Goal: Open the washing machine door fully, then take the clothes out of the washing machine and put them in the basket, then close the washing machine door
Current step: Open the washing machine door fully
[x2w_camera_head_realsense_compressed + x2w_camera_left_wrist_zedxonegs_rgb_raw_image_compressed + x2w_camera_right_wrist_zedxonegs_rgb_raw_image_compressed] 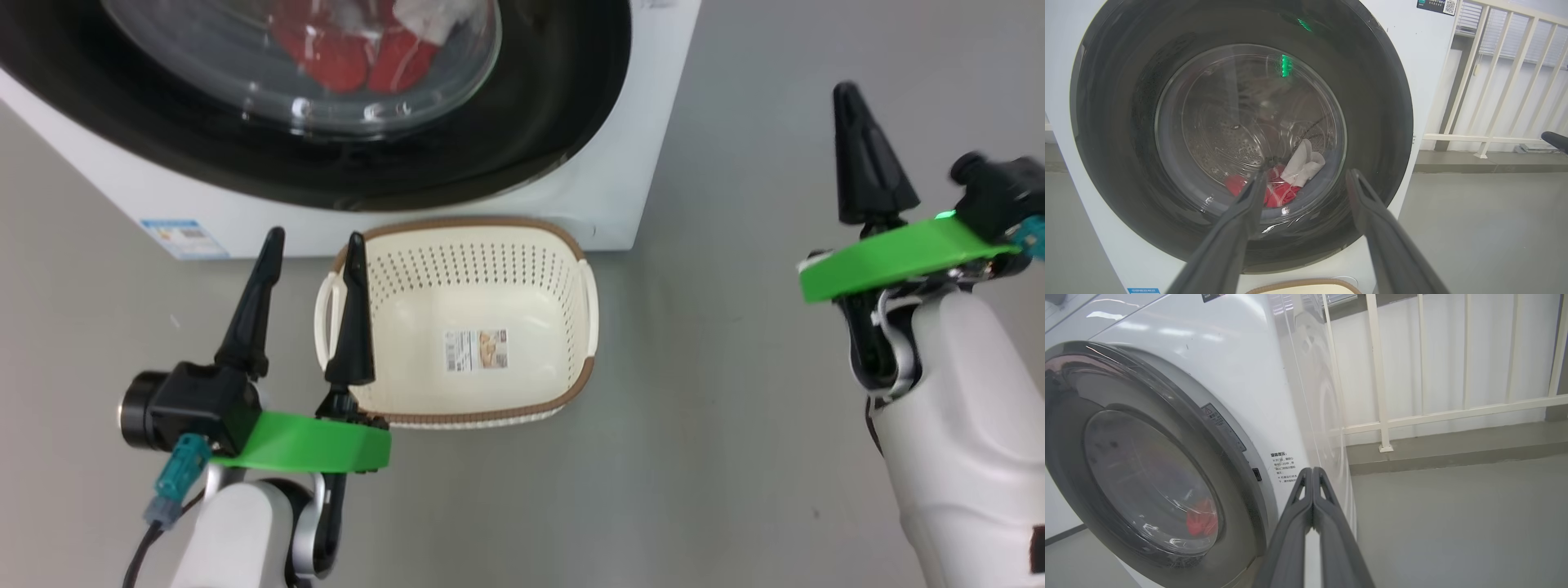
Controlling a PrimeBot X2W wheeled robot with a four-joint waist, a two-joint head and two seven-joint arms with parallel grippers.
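The white washing machine (620,188) stands ahead, and its round glossy black door (539,106) lies flat against the front. Red and white clothes (359,49) show through the glass window, also seen as clothes (1286,183) in the left wrist view. On the floor just in front sits the cream basket (465,318), with nothing in it but a paper label. My left gripper (314,245) hovers open at the basket's left handle, fingers pointing at the door (1241,134). My right gripper (849,94) is shut on nothing, out to the right of the machine, its fingers (1312,477) pressed together near the machine's front right corner.
Grey floor (718,408) spreads around the basket and to the right of the machine. A white railing (1384,416) runs along a raised kerb behind and to the right of the machine (1241,396). A small blue label (181,237) sits low on the machine's front.
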